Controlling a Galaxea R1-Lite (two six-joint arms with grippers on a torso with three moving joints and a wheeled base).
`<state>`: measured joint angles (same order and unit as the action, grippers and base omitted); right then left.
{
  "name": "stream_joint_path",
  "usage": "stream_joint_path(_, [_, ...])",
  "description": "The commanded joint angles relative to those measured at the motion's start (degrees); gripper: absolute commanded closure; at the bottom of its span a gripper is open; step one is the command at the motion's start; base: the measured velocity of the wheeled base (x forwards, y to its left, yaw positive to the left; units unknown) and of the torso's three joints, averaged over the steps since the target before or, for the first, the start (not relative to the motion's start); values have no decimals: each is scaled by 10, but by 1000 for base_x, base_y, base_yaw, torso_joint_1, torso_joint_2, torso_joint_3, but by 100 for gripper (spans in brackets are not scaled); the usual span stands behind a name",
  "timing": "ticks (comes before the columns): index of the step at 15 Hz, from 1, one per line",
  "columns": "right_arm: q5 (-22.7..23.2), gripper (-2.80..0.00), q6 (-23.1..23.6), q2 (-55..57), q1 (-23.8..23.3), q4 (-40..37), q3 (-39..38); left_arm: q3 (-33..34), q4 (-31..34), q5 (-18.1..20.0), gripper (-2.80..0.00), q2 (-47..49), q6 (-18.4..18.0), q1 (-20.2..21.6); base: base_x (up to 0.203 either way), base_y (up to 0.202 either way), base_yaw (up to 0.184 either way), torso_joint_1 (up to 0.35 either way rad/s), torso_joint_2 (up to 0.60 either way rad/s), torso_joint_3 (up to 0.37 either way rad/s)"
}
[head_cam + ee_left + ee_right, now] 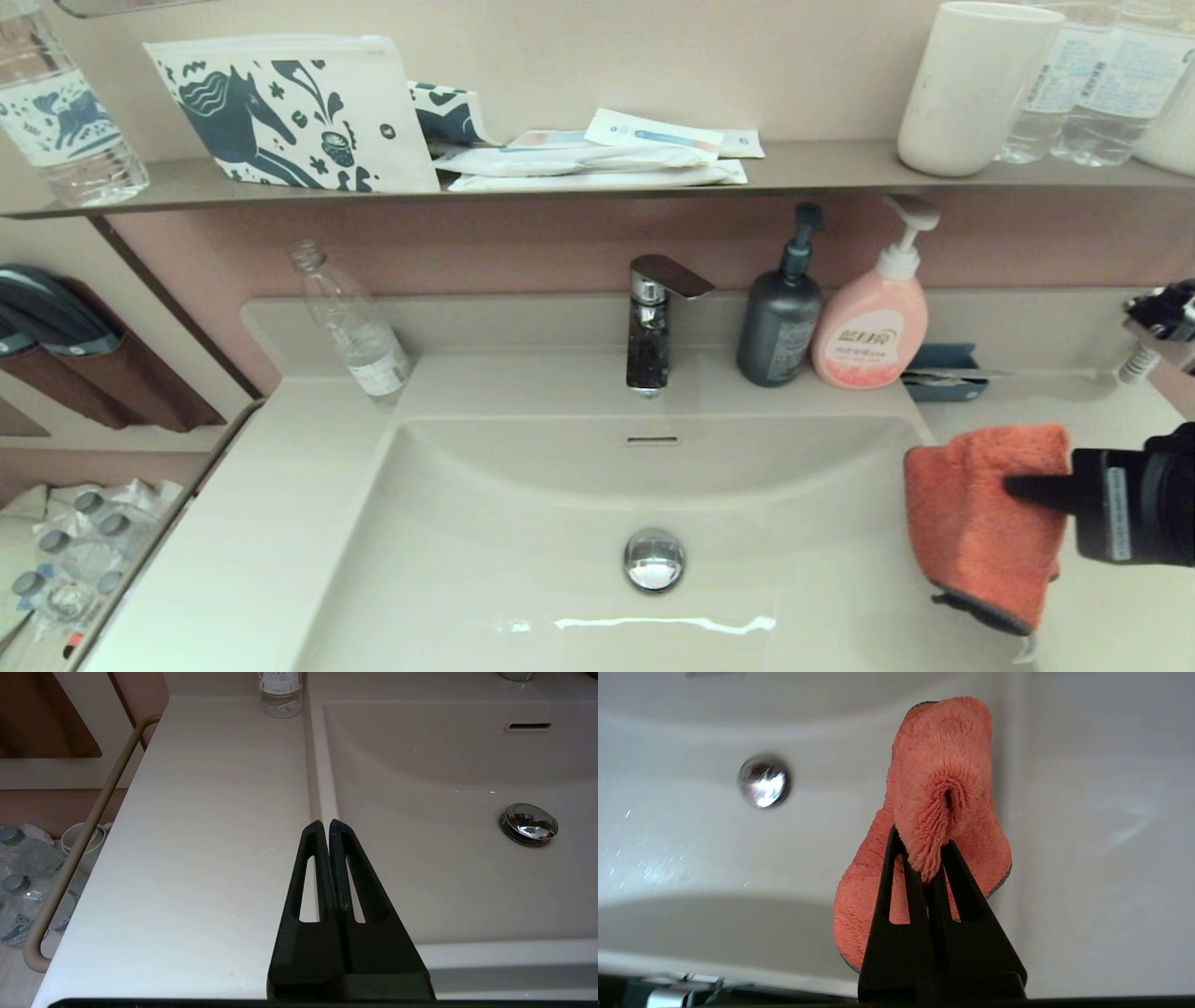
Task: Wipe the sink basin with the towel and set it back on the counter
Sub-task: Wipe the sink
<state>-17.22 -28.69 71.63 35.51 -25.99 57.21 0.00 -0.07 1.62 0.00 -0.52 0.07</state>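
The orange-red towel (980,523) hangs in the air at the right rim of the sink basin (523,523), its dark grey edge at the bottom. My right gripper (1022,488) comes in from the right and is shut on the towel (943,793), a fold of it pinched between the fingers (896,858). The chrome drain plug (653,558) lies at the basin's middle, left of the towel. My left gripper (325,823) is shut on nothing and hovers over the counter (210,835) beside the basin's left rim; the head view does not show it.
A faucet (653,322), a dark pump bottle (780,322) and a pink pump bottle (873,322) stand on the back ledge. A clear bottle (353,327) stands at the counter's back left. A wall shelf (822,168) above holds a cup and packets.
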Motion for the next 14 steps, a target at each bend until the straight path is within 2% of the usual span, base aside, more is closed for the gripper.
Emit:
stream_joint_path(1, [-15, 0, -44, 81, 78, 3, 1, 0, 0, 0, 0, 1, 0, 0, 0, 0, 0, 0, 0, 0])
stream_joint_path(3, [-18, 0, -71, 136, 102, 34, 3, 0, 0, 0, 0, 1, 0, 0, 0, 0, 0, 0, 0, 0])
stream_joint_path(6, [-19, 0, -102, 215, 109, 82, 3, 0, 0, 0, 0, 1, 0, 0, 0, 0, 0, 0, 0, 0])
stream_joint_path(10, [-27, 0, -130, 297, 110, 91, 2, 0, 0, 0, 0, 1, 0, 0, 0, 0, 0, 0, 0, 0])
stream_joint_path(14, [-53, 0, -157, 359, 110, 111, -9, 0, 0, 0, 0, 1, 0, 0, 0, 0, 0, 0, 0, 0])
